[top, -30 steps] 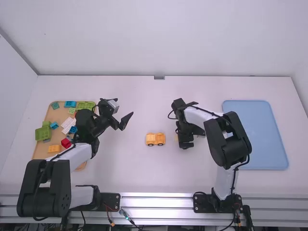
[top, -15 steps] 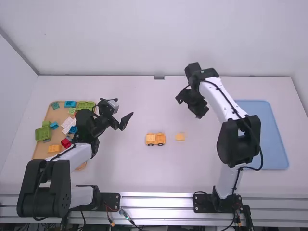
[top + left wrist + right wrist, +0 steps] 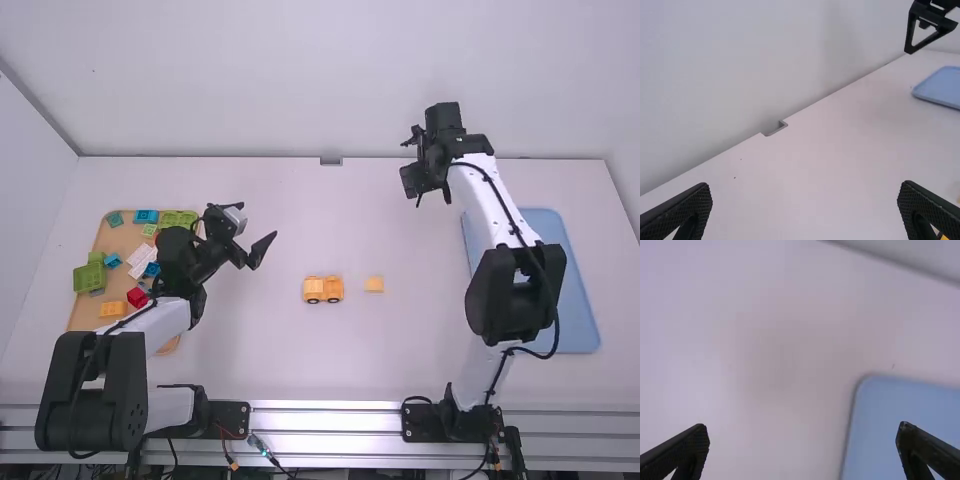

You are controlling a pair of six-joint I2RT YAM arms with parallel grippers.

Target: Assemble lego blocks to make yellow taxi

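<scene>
Farther off and to the right, the right arm [image 3: 508, 215] has swung away from the small yellow block [image 3: 374, 284], which stays put on the tabletop [image 3: 300, 370]; the left arm [image 3: 165, 325] has kept its place by the brick tray [image 3: 80, 315]. Both sets of jaws are spread wide, with nothing between them. Near the middle sits the part-built yellow taxi [image 3: 323, 289], wheels toward the near side, and the loose block lies just to its right. Most likely the step in hand is joining that block to the body. To do it well, bring the jaws down square over the block, grip it low on two opposite sides, and steady the taxi with the other arm so it can't roll. Line up the studs before pressing, then push straight down; a tilted press could skew the block or shove the taxi away.
</scene>
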